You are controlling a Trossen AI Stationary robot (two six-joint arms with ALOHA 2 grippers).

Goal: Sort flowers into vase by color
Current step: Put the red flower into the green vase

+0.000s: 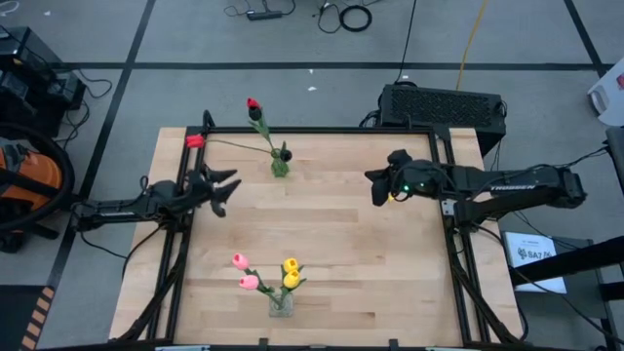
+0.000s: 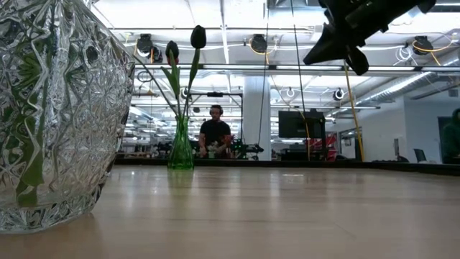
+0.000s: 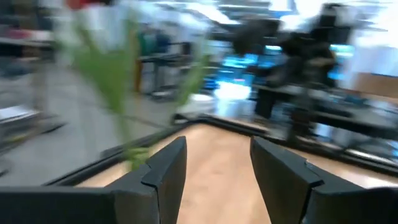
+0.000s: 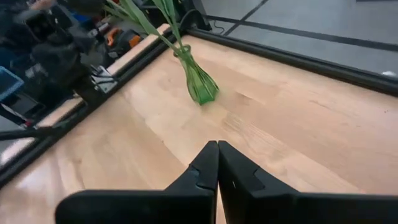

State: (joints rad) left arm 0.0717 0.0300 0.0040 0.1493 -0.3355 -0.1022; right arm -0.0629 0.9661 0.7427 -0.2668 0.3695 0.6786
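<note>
Dark matte fingers of the right gripper (image 4: 217,163) pressed flat together, nothing between them; it hangs above the bench's right half, toward the far edge. White lettering runs along that arm's link in the high view, too small to read.

Left gripper (image 1: 226,188) over the left edge, fingers (image 3: 163,167) spread apart with only bare wood showing between them. A blurred green stem crosses the left wrist view near them; whether it touches cannot be told.

Bench (image 1: 341,244): pale butcher-block wood in glued strips, black metal frame around it.

Green glass vase (image 1: 280,167), slender, flared foot, stands near the middle of the far edge. It holds flowers (image 1: 255,109) on thin green stems: a red head leaning past the far edge, another red head (image 1: 194,140) reaching toward the far-left corner, a dark maroon head (image 1: 285,154) close above the rim.

Clear cut-crystal vase (image 1: 281,303), starburst facets, at the near edge, centre. Two pink tulips (image 1: 244,271) and two yellow (image 1: 291,272) stand in it.

Person in dark top (image 2: 215,134) in the room beyond the far edge.
</note>
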